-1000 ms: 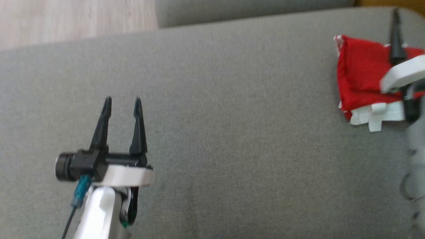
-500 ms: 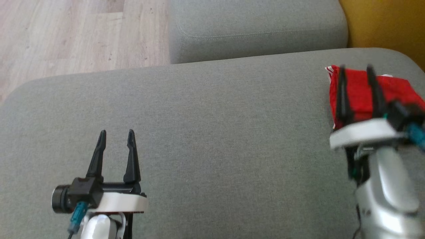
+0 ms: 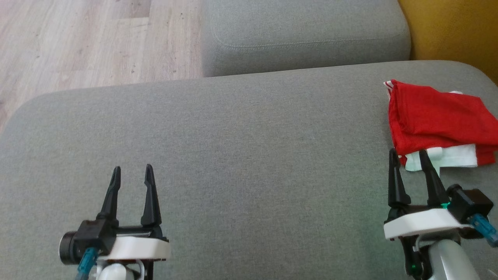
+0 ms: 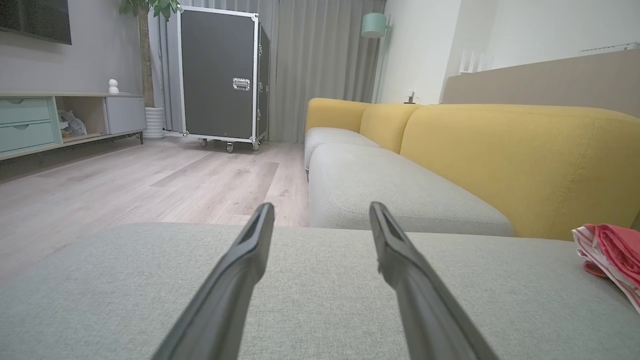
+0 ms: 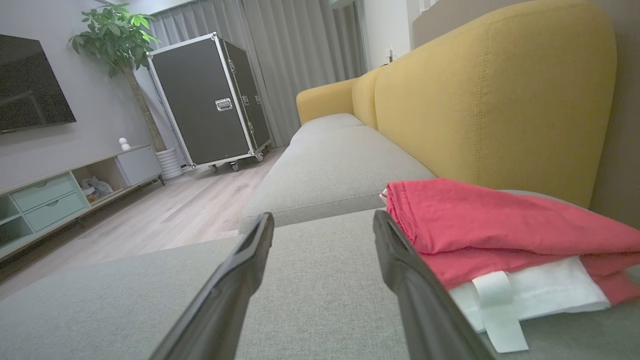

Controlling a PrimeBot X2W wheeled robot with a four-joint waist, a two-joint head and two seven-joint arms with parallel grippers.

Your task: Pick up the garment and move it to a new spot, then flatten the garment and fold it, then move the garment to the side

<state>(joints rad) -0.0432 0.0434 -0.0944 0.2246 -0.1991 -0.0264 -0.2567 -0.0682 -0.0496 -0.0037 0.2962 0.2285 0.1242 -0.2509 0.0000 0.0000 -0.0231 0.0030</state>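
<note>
The only label in sight is a white tab (image 5: 495, 305) hanging from the white layer at the garment's near edge, and any print on it is too small to read. The garment (image 3: 435, 116), red over white and folded into a flat stack, lies at the far right of the grey cushion (image 3: 249, 155), just in front of the yellow backrest (image 3: 451, 31). Half a second ago the right gripper (image 3: 407, 152) stood over the garment, its fingers crossing the red cloth in the head view. Now it has drawn back toward the robot and sits at the lower right, with its fingertips overlapping the white edge in the head view. In the right wrist view the right-hand finger (image 5: 415, 280) runs close along the stack's near corner, and I cannot tell whether it touches. The head view has also shifted over the last second, so the camera itself has moved. The left gripper (image 3: 132, 168) now shows a little lower in that view, over bare cushion and well apart from the garment. Both grippers have their jaws spread wide, with nothing between the fingers and nothing held.
</note>
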